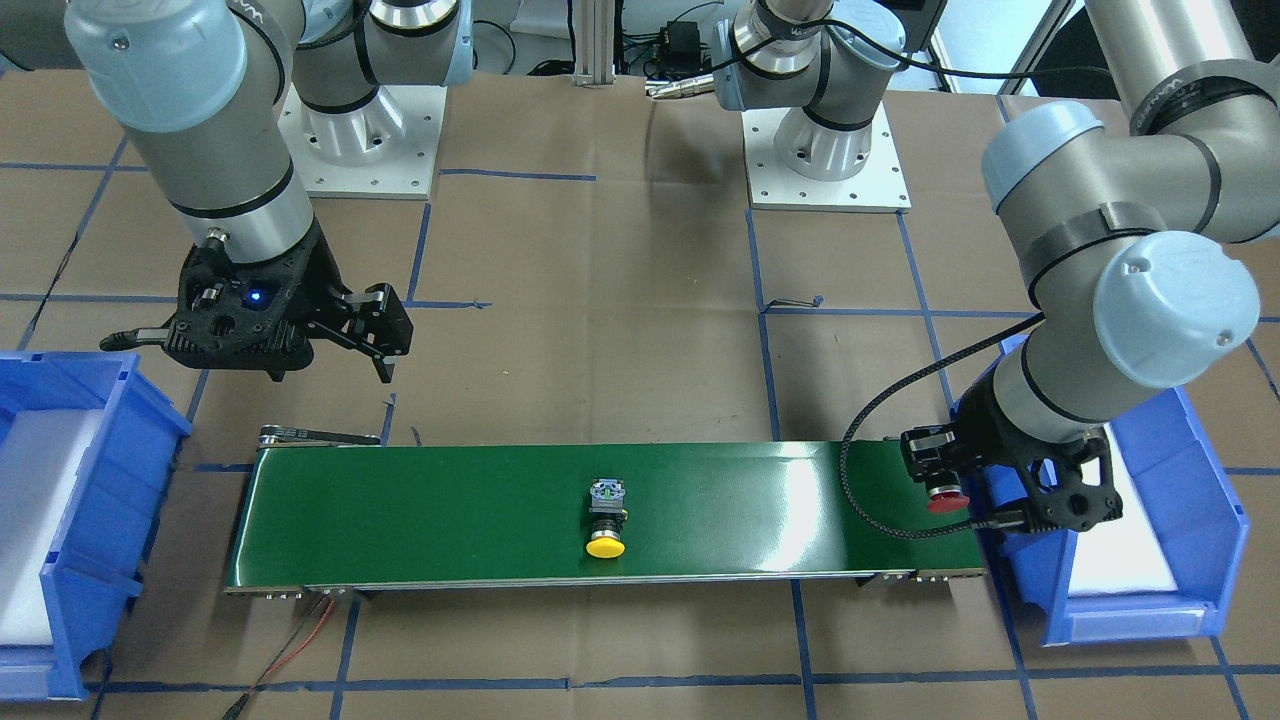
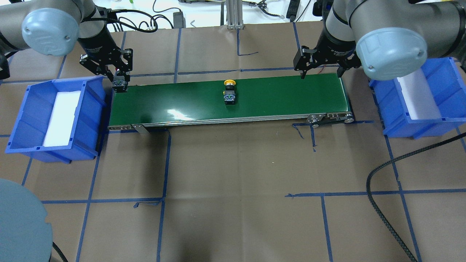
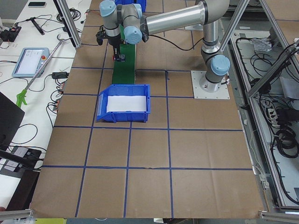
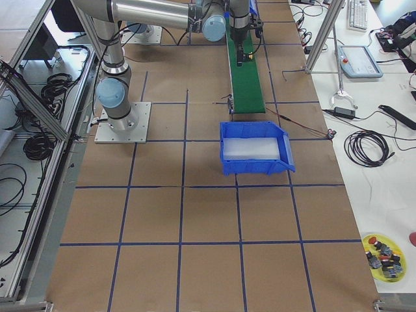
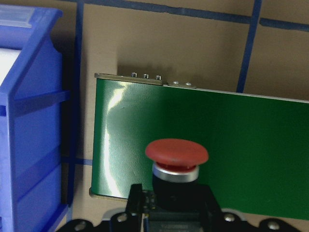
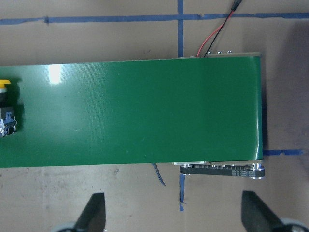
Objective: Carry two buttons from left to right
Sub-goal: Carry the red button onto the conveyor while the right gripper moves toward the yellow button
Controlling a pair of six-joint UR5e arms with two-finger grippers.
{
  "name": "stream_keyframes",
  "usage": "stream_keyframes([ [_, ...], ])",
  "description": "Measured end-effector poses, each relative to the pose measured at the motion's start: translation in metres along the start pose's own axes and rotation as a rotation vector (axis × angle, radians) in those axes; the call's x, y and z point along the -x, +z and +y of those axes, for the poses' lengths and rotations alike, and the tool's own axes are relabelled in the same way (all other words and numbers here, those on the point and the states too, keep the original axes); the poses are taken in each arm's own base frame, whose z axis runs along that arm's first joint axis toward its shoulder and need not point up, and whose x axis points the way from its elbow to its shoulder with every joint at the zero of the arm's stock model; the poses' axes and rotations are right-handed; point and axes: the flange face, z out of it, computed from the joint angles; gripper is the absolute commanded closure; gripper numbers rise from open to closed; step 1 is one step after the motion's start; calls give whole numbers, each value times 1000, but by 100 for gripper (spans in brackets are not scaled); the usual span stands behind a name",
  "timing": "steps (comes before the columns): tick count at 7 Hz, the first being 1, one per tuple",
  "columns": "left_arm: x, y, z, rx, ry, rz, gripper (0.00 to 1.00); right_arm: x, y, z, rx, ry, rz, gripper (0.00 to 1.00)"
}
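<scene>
right now the left gripper [image 2: 120, 80] is closed around the black body of the red button [image 5: 176, 152], whose cap points away from the robot. it hangs at the left end of the green belt [image 2: 284, 96], by the far corner, just beside the left blue bin [image 2: 22, 123]. whether the red button touches the belt i cannot tell. the yellow button [image 2: 229, 92] lies on its side about midway along the belt, nearer the far edge, with its cap towards that edge and its black body towards the robot; nothing is touching it. the right gripper [image 2: 322, 72] is spread wide and holds nothing, hovering by the near edge of the belt near its right end, well apart from the yellow button, which just shows at the left edge of the right wrist view. the right blue bin [image 2: 400, 127] stands just past that end. each bin has a white pad lying inside, the left pad [image 2: 62, 116] and the right pad [image 2: 417, 94], and neither button is in a bin. the table [image 2: 236, 182] is covered in brown paper marked off with blue tape lines.
</scene>
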Motion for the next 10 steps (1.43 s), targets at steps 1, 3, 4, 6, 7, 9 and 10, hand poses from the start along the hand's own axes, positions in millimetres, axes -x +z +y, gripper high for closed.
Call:
stream_keyframes([
  [1, -2, 7, 0, 4, -5, 1, 97, 1, 6, -6, -18, 0, -1, 0],
  [3, -4, 22, 0, 11, -9, 2, 97, 1, 31, -19, -14, 14, -1, 0],
  [4, -7, 34, 0, 9, -5, 3, 97, 1, 42, -24, -10, 26, 0, 0],
  [6, -25, 56, 1, -32, 30, 0, 97, 1, 54, -31, -9, 35, 1, 0],
  [7, -30, 66, 4, -42, 50, -1, 97, 0, 59, -37, -13, 37, 1, 0],
  [9, -28, 80, 6, -51, 87, -3, 97, 0, 66, -43, -5, 39, 2, 0],
  [10, -20, 85, 6, -58, 93, -3, 97, 0, 68, -42, 9, 39, 6, 0],
])
